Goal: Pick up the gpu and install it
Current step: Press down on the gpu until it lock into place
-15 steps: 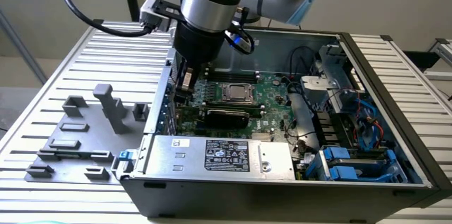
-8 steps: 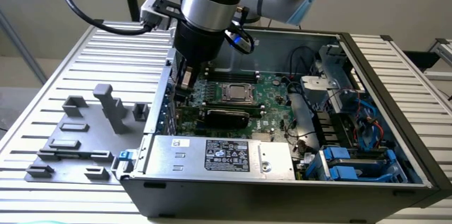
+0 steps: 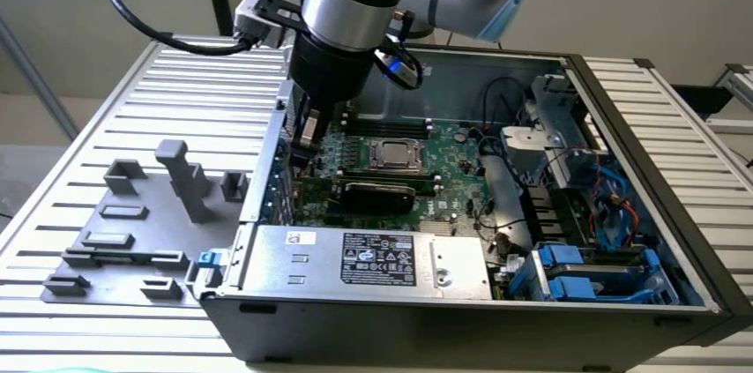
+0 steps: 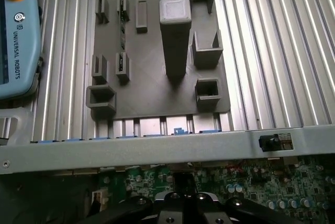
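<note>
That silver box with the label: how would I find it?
Start at the open computer case on the ribbed table. Look along its nearest wall. The power supply lies there, just in front of the green motherboard: the one silvery box bearing a black label.

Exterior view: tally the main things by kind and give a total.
Robot arm: 1
Open computer case: 1
Silver power-supply box: 1
Processor socket: 1
Grey holder plate: 1
Total: 5
</note>
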`<state>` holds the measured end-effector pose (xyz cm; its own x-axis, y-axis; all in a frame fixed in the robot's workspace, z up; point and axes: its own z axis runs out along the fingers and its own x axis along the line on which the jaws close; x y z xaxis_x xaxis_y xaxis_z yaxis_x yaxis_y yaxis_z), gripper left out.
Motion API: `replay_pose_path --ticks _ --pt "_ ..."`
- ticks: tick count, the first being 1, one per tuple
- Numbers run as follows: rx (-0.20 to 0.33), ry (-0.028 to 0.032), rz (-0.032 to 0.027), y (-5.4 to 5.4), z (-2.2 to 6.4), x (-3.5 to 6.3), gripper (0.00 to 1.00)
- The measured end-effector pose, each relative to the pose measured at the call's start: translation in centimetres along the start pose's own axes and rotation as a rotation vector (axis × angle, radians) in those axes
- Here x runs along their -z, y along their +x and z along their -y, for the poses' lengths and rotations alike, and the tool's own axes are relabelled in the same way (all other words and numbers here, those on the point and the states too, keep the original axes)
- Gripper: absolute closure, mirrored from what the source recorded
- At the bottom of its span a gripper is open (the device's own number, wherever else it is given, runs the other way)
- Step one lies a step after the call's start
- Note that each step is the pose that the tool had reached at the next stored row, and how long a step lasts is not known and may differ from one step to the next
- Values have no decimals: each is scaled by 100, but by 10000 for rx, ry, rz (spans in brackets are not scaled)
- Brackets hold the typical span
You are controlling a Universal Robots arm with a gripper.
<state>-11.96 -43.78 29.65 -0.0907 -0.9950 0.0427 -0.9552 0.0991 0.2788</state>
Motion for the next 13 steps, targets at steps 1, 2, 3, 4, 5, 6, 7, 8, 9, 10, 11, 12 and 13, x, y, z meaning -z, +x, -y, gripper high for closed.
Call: replay_pose_path --ticks 1,2,3,4,5,6,7,8,9,10,11,12,13 --pt "-10 -8 -6 0 0 0 89" --pt "-29 -13 -12 -1 0 0 89" --pt "-47 -17 -20 -2 0 1 89" --pt "-59 -23 -35 -3 1 2 89" --pt "-76 -32 -63 -3 0 7 89" --pt "-99 -40 -102 -4 1 14 89" --pt "-121 -46 -149 -4 7 22 89" --pt "-145 -51 -201 -5 15 29 89" --pt "-166 -52 -245 -6 22 34 89" --pt "-185 -47 -285 -6 24 34 89" --pt "-201 -43 -317 -6 25 33 89" --pt "-220 -41 -343 -5 25 33 89" --pt "-234 -40 -365 -6 26 33 89"
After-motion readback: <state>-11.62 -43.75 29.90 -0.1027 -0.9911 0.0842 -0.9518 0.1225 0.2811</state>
